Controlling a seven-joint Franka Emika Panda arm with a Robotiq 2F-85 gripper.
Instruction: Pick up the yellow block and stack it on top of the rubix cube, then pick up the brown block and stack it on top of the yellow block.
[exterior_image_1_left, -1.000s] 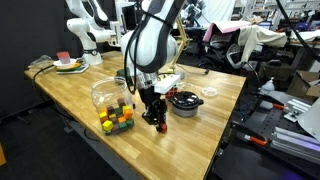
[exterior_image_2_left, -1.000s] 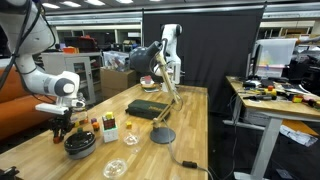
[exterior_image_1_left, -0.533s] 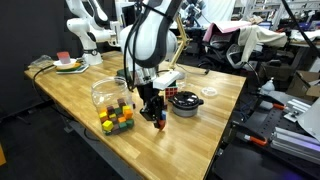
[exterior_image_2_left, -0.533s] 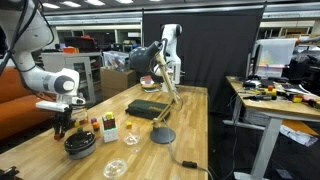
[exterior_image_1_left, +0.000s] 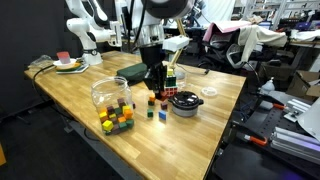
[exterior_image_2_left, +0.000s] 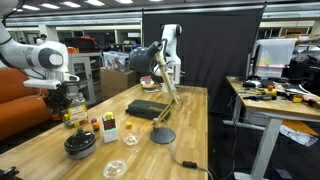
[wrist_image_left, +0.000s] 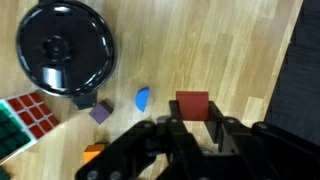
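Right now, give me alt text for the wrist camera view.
Black gripper pinching a small reddish-brown cube above a wooden table; on it lie a round black dish, a multicoloured puzzle cube, a small purple cube and a blue half-round piece.

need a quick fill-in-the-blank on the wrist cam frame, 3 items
1. The round dish beside the rubix cube is ____ in colour.
2. The small block between the fingers of the gripper is ____.
3. The half-round piece near the purple block is ____.
Missing words: black; red; blue.
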